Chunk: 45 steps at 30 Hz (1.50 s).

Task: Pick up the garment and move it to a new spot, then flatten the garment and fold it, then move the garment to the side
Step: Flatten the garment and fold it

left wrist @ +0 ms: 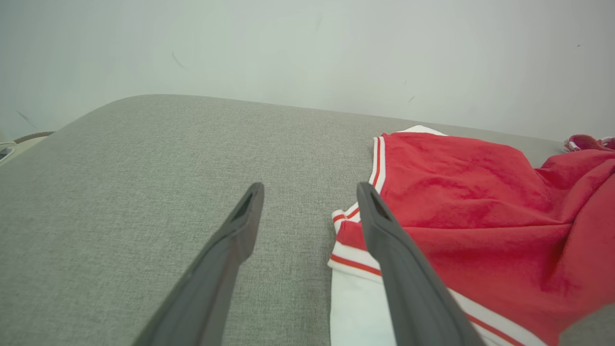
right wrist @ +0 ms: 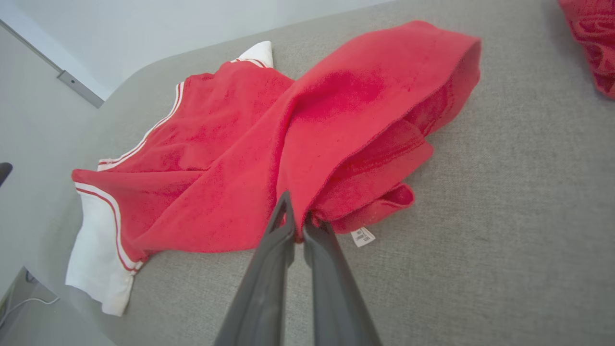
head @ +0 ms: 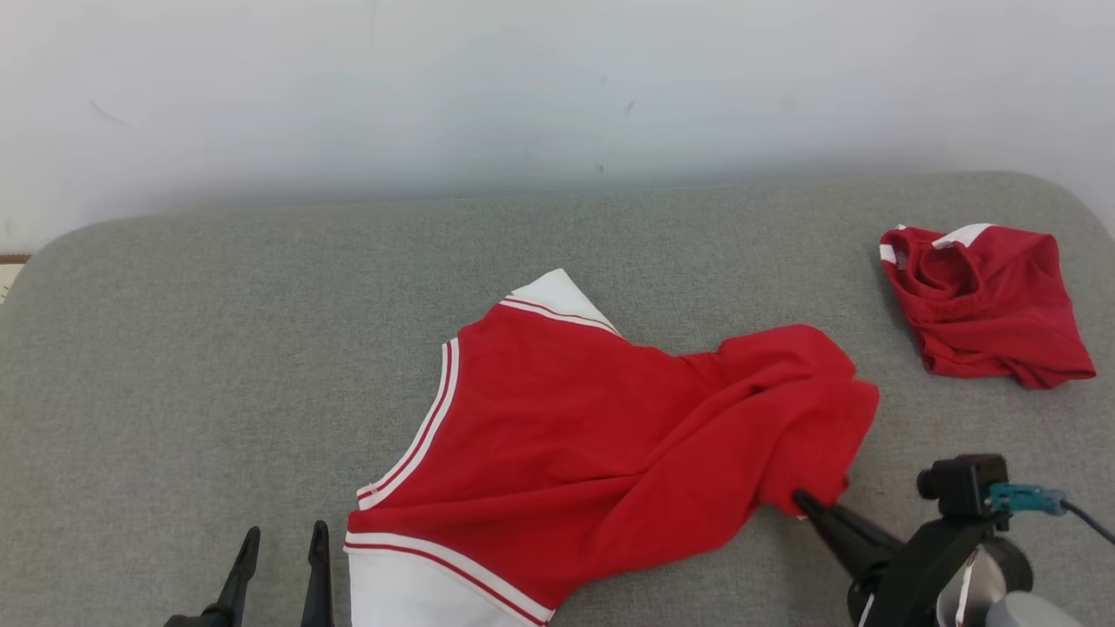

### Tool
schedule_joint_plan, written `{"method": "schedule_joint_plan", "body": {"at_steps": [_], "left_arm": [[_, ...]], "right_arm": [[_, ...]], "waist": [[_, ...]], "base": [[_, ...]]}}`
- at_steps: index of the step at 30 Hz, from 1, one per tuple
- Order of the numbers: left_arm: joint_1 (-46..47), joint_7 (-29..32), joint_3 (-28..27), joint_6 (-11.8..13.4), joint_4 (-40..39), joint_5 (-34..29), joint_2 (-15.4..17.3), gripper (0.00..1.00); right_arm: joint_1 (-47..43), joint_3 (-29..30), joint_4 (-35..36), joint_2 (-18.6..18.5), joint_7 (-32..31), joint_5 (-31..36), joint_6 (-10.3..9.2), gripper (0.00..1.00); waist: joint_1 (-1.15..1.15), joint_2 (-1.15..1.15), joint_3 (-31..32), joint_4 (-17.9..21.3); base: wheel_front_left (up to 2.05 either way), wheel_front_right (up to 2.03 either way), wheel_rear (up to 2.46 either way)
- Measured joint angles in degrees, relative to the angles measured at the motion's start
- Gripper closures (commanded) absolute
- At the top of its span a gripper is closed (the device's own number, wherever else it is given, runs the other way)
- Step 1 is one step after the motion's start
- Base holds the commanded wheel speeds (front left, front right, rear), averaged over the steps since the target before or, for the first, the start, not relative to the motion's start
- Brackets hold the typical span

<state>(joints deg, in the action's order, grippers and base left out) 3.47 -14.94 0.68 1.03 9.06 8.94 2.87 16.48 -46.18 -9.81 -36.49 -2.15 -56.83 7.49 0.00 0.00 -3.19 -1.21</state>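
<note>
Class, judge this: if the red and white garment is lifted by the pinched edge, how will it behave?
Probably floppy: the garment bunches into soft folds at the right gripper, so it should drape and trail. Likely light: a narrow pinch holds that bunch up. It may drag on the textured grey cushion.

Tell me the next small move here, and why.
Probably draw the right claw rightward: it is shut on the bunched end of the shirt, whose other end lies flat. The left claw is open beside it, holding nothing.
</note>
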Motion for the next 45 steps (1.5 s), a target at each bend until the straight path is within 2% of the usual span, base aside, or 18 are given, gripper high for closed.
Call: {"method": "schedule_joint_plan", "body": {"at_steps": [6, 12, 21, 28, 31, 32, 33, 35, 45], "left_arm": [[-0.23, 0.0, -0.08, 0.0, -0.1, -0.01, 0.01, 0.0], [-0.21, 0.0, 0.1, 0.0, -0.2, 0.03, 0.0, 0.0], [0.29, 0.0, 0.35, -0.19, -0.15, 0.05, 0.0, 0.0], [1.27, 0.0, 1.44, -0.33, 0.1, 0.11, 0.02, 0.0], [1.56, 0.0, 2.03, -0.15, 0.23, 0.16, -0.01, 0.0], [1.74, 0.0, 2.04, -0.15, 0.24, 0.16, 0.0, 0.0], [1.85, 0.0, 2.09, -0.14, 0.26, 0.16, 0.0, 0.0], [1.85, 0.0, 2.0, -0.08, 0.31, 0.16, 0.01, 0.0], [1.29, 0.0, 0.57, 0.34, -0.6, 0.16, 0.0, 0.0]], "right_arm": [[-1.81, 1.65, 3.18, -2.87, -2.9, -1.93, 0.0, 1.0], [-1.78, 4.98, -0.15, -1.96, -1.29, 2.58, 0.0, 1.0], [5.49, 5.75, -10.47, 3.78, -0.36, 8.34, 0.0, 1.0], [13.88, 1.74, -20.93, 7.95, -0.42, 8.94, 0.0, 1.0], [17.06, -0.27, -25.96, 8.65, 0.77, 10.02, 0.0, 1.0], [17.9, -0.89, -27.27, 8.83, 1.35, 10.53, 0.0, 0.89], [18.52, -1.19, -28.51, 9.17, 2.1, 10.46, 0.0, 0.89], [19.4, -1.89, -30.0, 9.99, 4.03, 10.12, 0.0, 0.0], [19.8, -3.8, -31.42, 8.6, 13.85, 9.95, 0.0, 0.0]], "waist": [[0.0, 0.0, 0.16, -0.21], [0.0, 0.0, -0.13, -0.68], [0.0, 0.0, -1.18, -1.26], [0.0, 0.0, -2.15, -2.48], [0.0, 0.0, -2.6, -3.2], [0.0, 0.0, -2.74, -3.43], [0.0, 0.0, -2.84, -3.65], [0.0, 0.0, -2.98, -3.98], [0.0, 0.0, -1.99, -2.58]], "base": [[0.0, 0.0, 0.0], [0.0, 0.0, 0.0], [0.0, 0.0, 0.0], [0.0, 0.0, 0.0], [0.0, 0.0, 0.0], [0.0, 0.0, 0.0], [0.0, 0.0, 0.0], [0.0, 0.0, 0.0], [0.0, 0.0, 0.0]]}}
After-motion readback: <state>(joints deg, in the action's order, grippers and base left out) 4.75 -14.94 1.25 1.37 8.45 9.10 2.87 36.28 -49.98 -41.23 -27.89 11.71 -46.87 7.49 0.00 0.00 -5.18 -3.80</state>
